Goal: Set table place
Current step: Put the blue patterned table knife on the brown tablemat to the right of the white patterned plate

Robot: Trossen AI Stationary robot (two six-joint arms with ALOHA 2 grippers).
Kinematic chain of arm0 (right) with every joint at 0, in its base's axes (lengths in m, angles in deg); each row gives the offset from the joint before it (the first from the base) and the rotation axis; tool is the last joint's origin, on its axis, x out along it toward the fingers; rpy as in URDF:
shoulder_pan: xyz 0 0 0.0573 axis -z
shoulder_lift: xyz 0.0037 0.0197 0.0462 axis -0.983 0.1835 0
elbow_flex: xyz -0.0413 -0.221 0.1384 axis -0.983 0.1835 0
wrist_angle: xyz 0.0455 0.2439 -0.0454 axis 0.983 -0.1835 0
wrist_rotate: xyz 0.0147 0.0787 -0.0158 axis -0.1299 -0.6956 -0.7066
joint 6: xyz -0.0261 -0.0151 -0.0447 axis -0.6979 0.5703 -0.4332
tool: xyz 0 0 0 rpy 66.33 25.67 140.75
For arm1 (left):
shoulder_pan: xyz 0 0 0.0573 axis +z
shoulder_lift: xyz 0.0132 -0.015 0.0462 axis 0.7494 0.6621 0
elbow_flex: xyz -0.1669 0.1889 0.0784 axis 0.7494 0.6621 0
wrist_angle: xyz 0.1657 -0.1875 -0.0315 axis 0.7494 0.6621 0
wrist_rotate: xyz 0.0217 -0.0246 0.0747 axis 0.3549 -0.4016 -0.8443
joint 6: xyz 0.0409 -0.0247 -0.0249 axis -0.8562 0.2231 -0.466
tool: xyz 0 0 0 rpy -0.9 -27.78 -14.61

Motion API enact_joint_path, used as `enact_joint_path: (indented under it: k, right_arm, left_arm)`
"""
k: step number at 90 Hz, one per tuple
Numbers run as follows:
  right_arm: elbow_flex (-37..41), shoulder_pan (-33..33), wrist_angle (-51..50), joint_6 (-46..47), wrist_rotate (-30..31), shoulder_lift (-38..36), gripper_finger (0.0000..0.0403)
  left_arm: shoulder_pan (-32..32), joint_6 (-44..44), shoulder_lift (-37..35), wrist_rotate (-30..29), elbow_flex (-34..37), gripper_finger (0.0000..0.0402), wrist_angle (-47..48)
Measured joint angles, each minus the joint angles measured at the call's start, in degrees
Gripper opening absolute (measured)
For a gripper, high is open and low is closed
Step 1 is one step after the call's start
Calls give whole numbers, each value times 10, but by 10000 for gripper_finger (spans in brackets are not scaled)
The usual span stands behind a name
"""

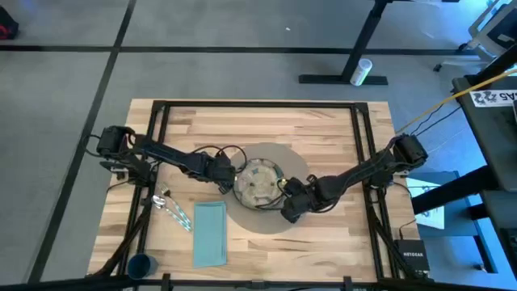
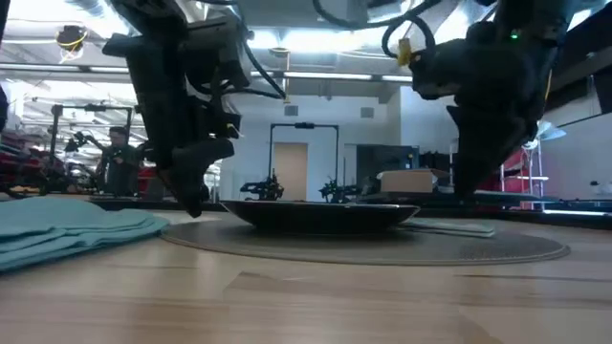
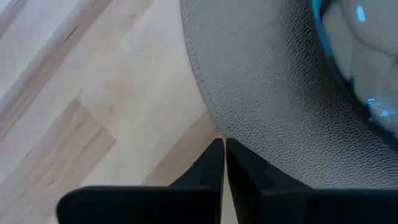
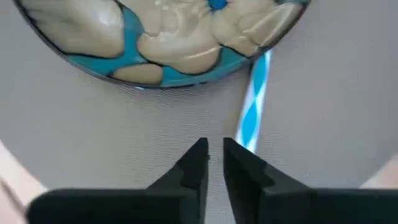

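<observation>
Pincer left (image 3: 222,144) sits nearly closed, empty, at my placemat's (image 3: 267,99) edge on the desk (image 3: 93,93). Pincer right (image 4: 214,149) hovers slightly parted, empty, beside the plate (image 4: 161,37).

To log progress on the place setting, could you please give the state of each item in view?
Placemat: flat, under plate.
Plate: upright on placemat.
Napkin: folded, flat, off placemat.
Cup: upright, near table corner.
Left gripper: jaws shut at placemat edge.
Right gripper: jaws slightly apart, empty, over placemat.
</observation>
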Motion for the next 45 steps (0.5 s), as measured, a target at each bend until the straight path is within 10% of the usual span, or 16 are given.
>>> enact_joint_path:
  k: [25, 45]
  right_arm:
    - [3, 0, -11, -11, -10, 55, 122]
    - [0, -1, -2, 7, -10, 77, 92]
  left_arm:
    - [1, 0, 0, 0, 0, 0, -1]
    - [1, 0, 0, 0, 0, 0, 1]
